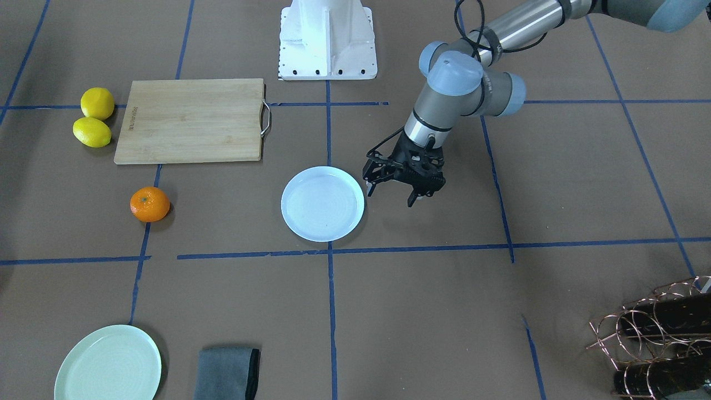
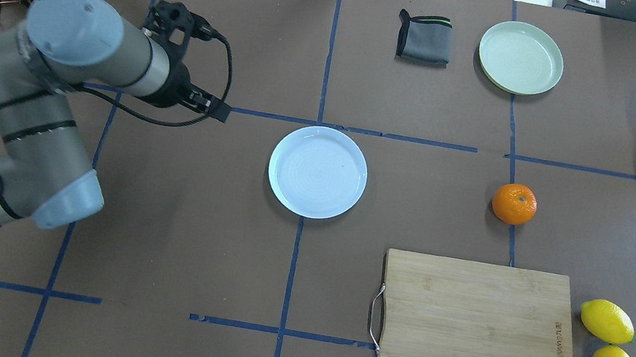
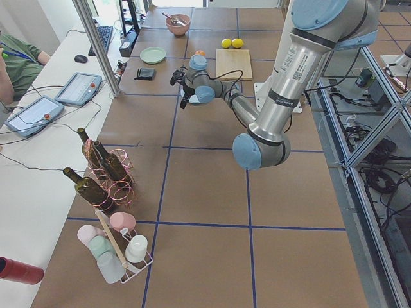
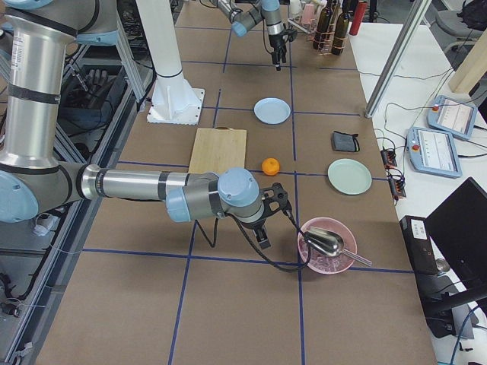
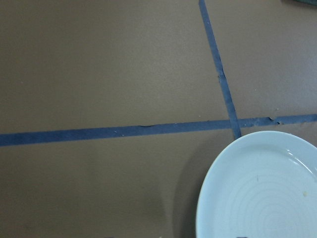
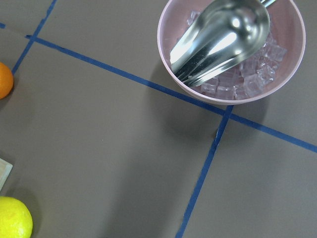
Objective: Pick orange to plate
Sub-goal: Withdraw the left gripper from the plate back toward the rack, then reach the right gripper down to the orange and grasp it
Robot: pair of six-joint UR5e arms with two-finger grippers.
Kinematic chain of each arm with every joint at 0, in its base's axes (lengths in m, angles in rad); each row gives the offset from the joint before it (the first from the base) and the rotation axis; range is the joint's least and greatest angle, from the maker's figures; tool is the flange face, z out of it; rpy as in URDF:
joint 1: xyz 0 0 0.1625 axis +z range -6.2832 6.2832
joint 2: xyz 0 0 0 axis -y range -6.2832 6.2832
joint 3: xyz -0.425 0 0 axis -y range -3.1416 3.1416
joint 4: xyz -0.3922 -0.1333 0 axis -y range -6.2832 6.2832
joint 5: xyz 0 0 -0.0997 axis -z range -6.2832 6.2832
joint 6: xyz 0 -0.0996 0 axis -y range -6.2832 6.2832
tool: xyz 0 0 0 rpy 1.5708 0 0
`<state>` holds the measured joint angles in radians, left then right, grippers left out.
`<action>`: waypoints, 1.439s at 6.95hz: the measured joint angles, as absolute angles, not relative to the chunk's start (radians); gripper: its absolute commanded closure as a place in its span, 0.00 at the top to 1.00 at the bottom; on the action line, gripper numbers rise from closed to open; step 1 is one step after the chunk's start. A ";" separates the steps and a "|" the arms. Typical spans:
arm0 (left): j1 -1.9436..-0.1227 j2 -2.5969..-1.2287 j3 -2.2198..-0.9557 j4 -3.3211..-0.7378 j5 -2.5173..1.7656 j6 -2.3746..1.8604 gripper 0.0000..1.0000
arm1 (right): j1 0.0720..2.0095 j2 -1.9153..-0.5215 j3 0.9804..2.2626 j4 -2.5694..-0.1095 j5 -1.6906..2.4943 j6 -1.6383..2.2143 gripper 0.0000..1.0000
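Since the orange [image 1: 150, 204] rests bare on the table on the robot's right side, just off a corner of the cutting board [image 1: 189, 120] and well apart from the plate [image 1: 323, 204], I judge the pick not yet begun; the plate lies empty at the table's middle, within either arm's reach, which suits it as the drop point. I read the left gripper [image 1: 390, 194] as spread wide and empty, hanging just beside the plate's rim with the wrist tilted down; it is far from the fruit. The right gripper [image 4: 263, 237] hangs low between the orange and the pink bowl [image 6: 233, 98], forearm stretched level over the table; its fingers are wide apart; I judge this arm better placed for the grasp.
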<state>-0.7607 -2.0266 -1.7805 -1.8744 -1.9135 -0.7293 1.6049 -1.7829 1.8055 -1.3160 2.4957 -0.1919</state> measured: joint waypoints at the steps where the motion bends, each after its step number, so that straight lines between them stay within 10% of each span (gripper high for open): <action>1: -0.859 -1.976 -1.837 -1.809 -1.985 -0.585 1.00 | 1.567 -1.768 1.821 -1.316 2.492 -0.131 1.00; 10: -1.594 -1.388 -1.678 -1.770 -2.387 0.203 1.00 | 1.246 -1.500 1.856 -1.330 2.365 0.301 1.00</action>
<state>-1.5939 -1.3883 -1.6779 -1.7696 -2.3865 0.2029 1.2462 -1.4996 1.8559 -1.3295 2.3651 0.3007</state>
